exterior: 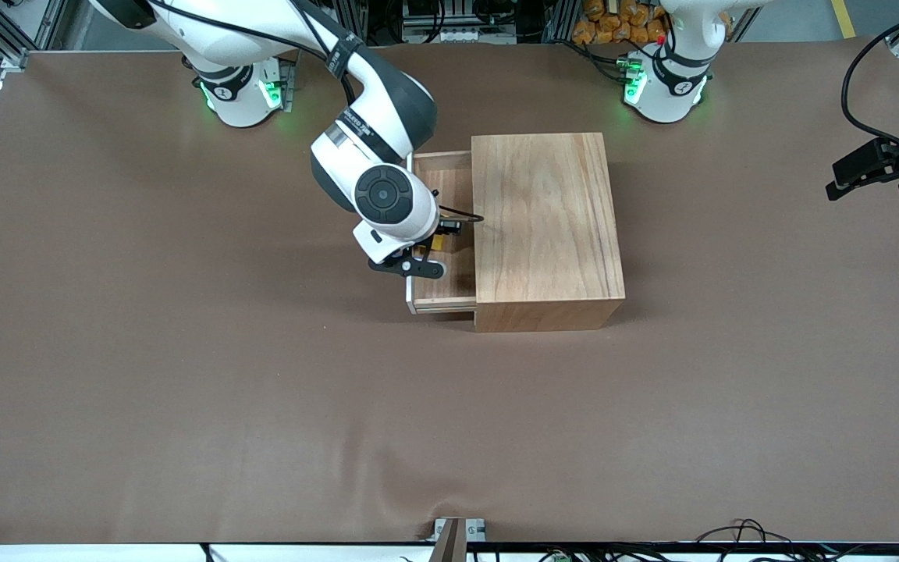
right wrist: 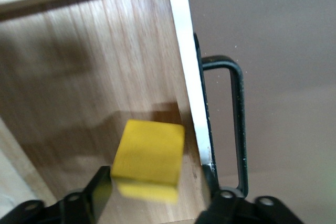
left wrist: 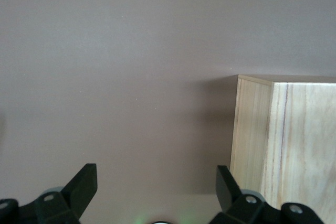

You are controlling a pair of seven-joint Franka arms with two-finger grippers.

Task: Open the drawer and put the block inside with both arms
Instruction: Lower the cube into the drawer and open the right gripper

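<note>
Drawer (exterior: 443, 234) pulled out of the wooden cabinet (exterior: 547, 226) toward the right arm's end of the desk (exterior: 184, 351), near the desk's middle; white front panel and thin black wire handle (right wrist: 231, 124) seen in the right wrist view. Yellow block (right wrist: 149, 153) inside the drawer, close against the front panel, between the fingers (right wrist: 100, 192) of the right pincer (exterior: 435, 248) with a gap on either side; blurred, so touching the wooden floor or not cannot be told. Right pincer spread, above the drawer tray, gripping nothing. Left pincer (exterior: 879, 173) waiting over the desk's edge at the left arm's end, well apart from the cabinet, fingers spread and empty.
</note>
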